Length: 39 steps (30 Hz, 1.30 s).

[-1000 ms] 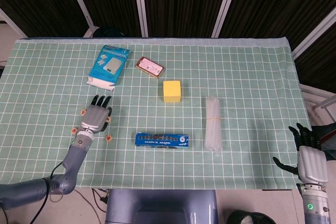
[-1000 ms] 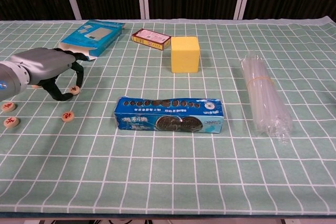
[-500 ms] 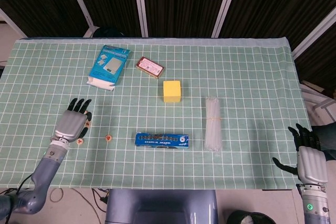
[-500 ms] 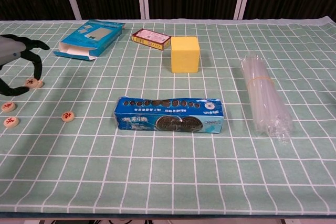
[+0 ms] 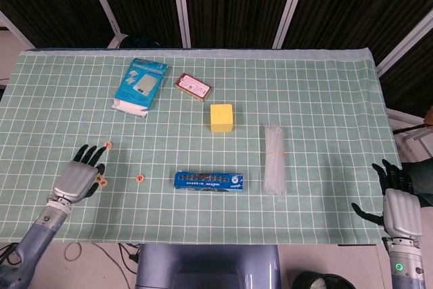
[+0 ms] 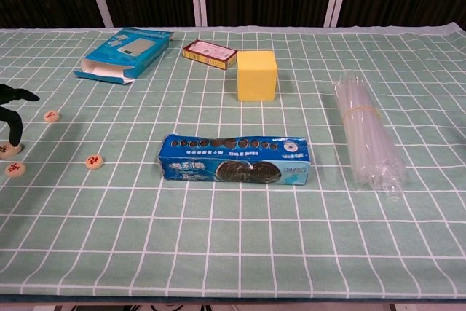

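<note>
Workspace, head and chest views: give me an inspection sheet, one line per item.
Surface: table under a green checked cloth.
Job's things: small round wooden game pieces lying flat near the left hand.
Clutter: blue biscuit pack, yellow cube, bundle of clear tubes, blue box, small red box.
Hands: left hand over the near-left pieces, holding a small round game piece; right hand off the table's right edge, holding nothing.
Cables: dark cable below the front edge.
Surroundings: dark slatted panels behind.
</note>
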Tool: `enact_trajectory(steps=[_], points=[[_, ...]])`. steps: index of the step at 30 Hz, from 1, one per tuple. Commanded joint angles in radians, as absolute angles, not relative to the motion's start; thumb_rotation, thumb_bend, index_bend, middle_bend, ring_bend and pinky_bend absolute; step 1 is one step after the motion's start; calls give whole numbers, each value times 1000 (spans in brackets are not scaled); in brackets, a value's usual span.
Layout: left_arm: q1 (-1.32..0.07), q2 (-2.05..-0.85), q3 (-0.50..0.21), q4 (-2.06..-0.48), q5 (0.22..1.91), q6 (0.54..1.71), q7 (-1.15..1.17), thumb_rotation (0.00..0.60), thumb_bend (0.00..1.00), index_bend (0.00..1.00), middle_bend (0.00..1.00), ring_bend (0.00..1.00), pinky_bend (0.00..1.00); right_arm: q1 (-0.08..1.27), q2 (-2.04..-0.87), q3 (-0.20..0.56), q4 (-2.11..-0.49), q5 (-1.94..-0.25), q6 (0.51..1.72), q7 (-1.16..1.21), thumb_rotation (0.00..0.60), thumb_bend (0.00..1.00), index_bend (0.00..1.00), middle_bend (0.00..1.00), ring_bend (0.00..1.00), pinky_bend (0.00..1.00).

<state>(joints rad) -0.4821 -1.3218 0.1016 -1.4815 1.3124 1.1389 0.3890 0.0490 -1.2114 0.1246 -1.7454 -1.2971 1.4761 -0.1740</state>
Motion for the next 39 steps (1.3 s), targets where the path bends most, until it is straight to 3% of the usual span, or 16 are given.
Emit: enact_trajectory(steps=[1,39], points=[[-475,-1332,99,-1471,1317,1137,391,600,358,483,37,0,0,49,-1211,125,-1745,-1297,1476,-172,600,267,118,56,19,0],[-440,-1384,60,-1430,1328,1102,473,600,357,421,37,0,0,48,-1212,131,-1750,-1282,1478,-180,600,267,118,56,19,0]])
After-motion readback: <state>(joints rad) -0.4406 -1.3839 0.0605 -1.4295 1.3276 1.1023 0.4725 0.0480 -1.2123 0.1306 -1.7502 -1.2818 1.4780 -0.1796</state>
